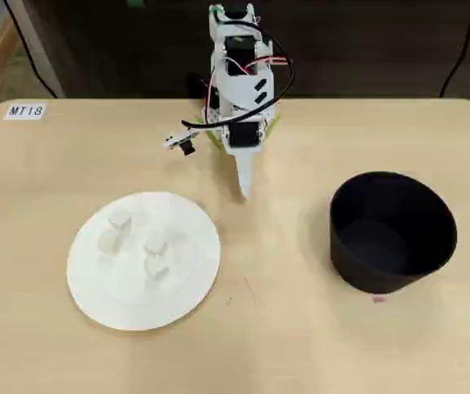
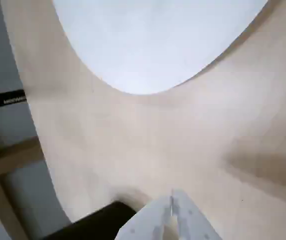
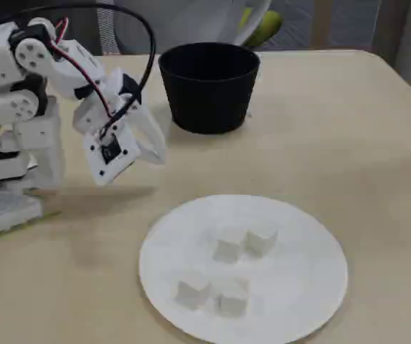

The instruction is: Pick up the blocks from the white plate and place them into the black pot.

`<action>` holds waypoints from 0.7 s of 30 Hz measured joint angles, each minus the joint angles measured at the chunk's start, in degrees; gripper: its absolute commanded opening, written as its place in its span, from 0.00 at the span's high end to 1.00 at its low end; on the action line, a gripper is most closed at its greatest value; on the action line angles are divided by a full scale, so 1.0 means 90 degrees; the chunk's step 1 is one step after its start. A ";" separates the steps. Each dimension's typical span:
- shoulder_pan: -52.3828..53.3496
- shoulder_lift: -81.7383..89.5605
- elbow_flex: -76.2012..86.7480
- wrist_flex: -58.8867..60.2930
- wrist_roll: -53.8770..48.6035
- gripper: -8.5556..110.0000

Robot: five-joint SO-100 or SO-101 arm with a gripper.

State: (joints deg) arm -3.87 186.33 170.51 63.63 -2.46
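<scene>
in the overhead view four blocks (image 1: pixel 154 256) lie on the white plate (image 1: pixel 187 283) at lower left. the empty pincer (image 1: pixel 244 192), jaws narrow and nearly touching, hangs at upper centre, apart from both plate and black pot (image 1: pixel 392 232).

- The arm (image 3: pixel 26 100) has white plastic shells over black servo blocks.
- Red and black cables (image 3: pixel 83 72) loop along its joints.
- Its fingers (image 2: pixel 182 220) are white with small holes.
- A small black camera module (image 3: pixel 110 152) sits at the wrist.
</scene>
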 measured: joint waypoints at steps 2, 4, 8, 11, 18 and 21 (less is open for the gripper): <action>0.0020 0.0000 0.0000 -0.0059 0.0039 0.95; 0.0264 0.0020 0.0000 -0.0088 0.0078 0.95; 0.0312 0.0020 0.0000 -0.0098 0.0107 0.95; 0.0273 0.0010 0.0000 -0.0098 0.0107 0.95; 0.0381 -0.0254 -0.0781 0.0078 0.0107 0.95; 0.0449 -0.1699 -0.2393 0.0576 -0.0078 0.95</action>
State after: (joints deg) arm 0.18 171.04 148.97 68.82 -3.16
